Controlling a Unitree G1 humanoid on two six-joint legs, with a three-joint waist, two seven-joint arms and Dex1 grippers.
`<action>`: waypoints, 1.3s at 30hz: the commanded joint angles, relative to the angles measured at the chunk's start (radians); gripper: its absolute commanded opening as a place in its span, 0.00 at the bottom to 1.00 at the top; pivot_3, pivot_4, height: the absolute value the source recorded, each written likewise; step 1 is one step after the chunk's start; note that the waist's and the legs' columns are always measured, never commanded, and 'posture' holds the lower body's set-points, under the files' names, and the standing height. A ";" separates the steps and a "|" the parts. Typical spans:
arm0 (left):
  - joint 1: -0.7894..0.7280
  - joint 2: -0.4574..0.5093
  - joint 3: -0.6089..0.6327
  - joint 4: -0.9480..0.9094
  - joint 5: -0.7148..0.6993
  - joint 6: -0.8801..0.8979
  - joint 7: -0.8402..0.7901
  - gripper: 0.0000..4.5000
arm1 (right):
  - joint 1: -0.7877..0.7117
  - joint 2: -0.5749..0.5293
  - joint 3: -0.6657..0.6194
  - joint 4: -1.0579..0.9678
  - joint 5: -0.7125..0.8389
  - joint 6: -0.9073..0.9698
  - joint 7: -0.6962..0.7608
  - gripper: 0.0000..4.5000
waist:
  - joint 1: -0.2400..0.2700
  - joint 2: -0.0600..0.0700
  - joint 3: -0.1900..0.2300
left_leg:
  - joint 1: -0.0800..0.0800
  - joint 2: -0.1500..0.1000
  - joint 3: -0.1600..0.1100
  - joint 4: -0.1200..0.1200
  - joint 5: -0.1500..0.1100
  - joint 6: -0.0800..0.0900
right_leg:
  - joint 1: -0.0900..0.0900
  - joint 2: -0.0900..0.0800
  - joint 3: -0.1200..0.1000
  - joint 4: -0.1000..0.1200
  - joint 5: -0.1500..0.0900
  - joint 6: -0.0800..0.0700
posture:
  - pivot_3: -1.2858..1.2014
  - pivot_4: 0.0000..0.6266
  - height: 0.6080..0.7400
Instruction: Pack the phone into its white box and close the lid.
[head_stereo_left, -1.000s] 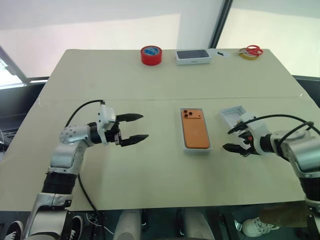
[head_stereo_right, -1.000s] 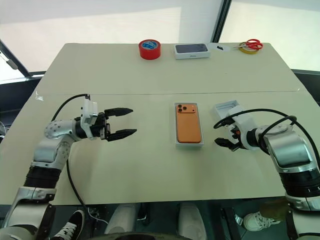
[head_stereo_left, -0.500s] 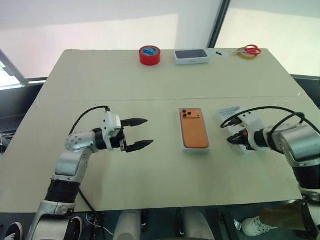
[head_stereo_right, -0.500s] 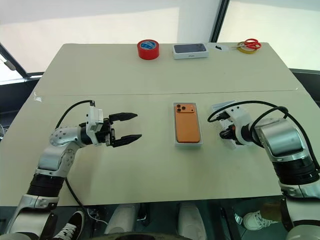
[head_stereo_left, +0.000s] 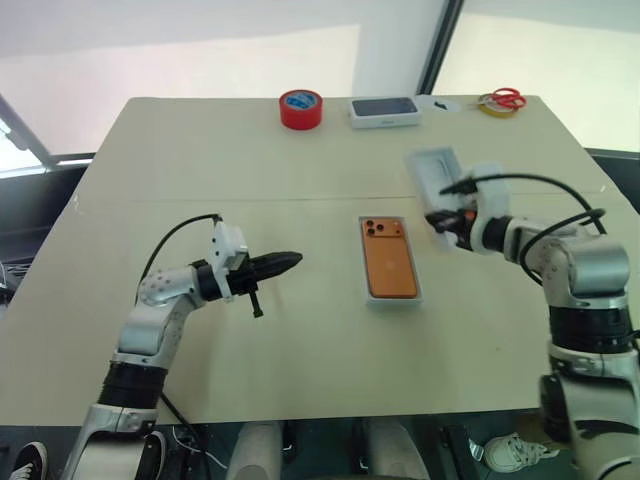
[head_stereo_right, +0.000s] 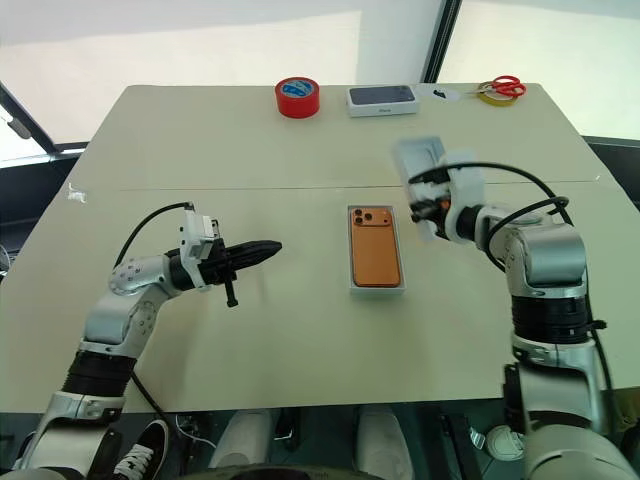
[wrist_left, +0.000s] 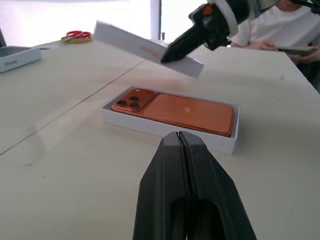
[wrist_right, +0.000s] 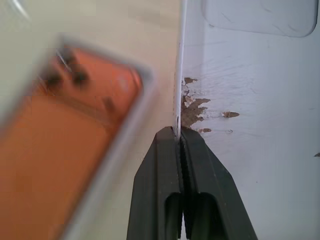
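Head views: the phone (head_stereo_left: 389, 258) lies camera side up inside the white box (head_stereo_left: 391, 297), near the middle of the table (head_stereo_left: 200, 150). The right gripper (head_stereo_left: 437, 221) holds the lid (head_stereo_left: 432, 175) in the air — just right of the box's far end, tilted, clear of the table. The left gripper (head_stereo_left: 290, 260) hovers well left of the box, its fingers pressed together on nothing and pointing toward the phone. Along the far edge sit a red tape roll (head_stereo_left: 302, 108), a closed white box with a dark top (head_stereo_left: 385, 111) and red scissors (head_stereo_left: 503, 99).

Left wrist view: the two black fingers (wrist_left: 192, 165) meet with no gap. Beyond them the phone (wrist_left: 175, 108) lies flat in the box (wrist_left: 165, 129), lens cluster at the end nearer the far edge. Above it the right gripper (wrist_left: 167, 55) pinches the lid (wrist_left: 145, 49) by one wall.

Right wrist view: the fingers (wrist_right: 165, 150) close on a thin wall of the lid (wrist_right: 250, 115) — its pale inner face shows brown scuffs. The phone (wrist_right: 60, 145) appears blurred below, beside the lid.
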 joint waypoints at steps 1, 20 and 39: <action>-0.011 -0.025 0.004 -0.017 0.024 -0.031 0.061 0.01 | -0.026 0.169 -0.201 -0.110 0.221 0.112 -0.046 0.00 | -0.001 0.000 0.000 | 0.000 0.000 0.000 0.000 0.000 0.000 | 0.000 0.000 -0.001 0.000 0.000 0.000 | 0.52 0.24 1.00; -0.002 -0.062 -0.020 -0.053 0.015 0.002 0.083 0.01 | 0.284 0.191 -0.028 -0.095 1.539 0.161 -0.773 0.00 | -0.011 0.001 0.000 | 0.000 0.000 0.001 0.000 0.000 0.000 | 0.000 -0.001 0.000 0.000 -0.002 -0.004 | 0.52 0.24 1.00; -0.040 -0.207 -0.150 0.074 0.129 -0.076 0.155 0.01 | 0.235 0.090 0.094 0.086 1.325 -0.050 -0.680 0.00 | 0.001 0.000 0.000 | 0.000 0.000 0.001 0.003 0.001 0.003 | 0.001 0.000 0.001 0.000 -0.001 -0.001 | 0.52 0.24 1.00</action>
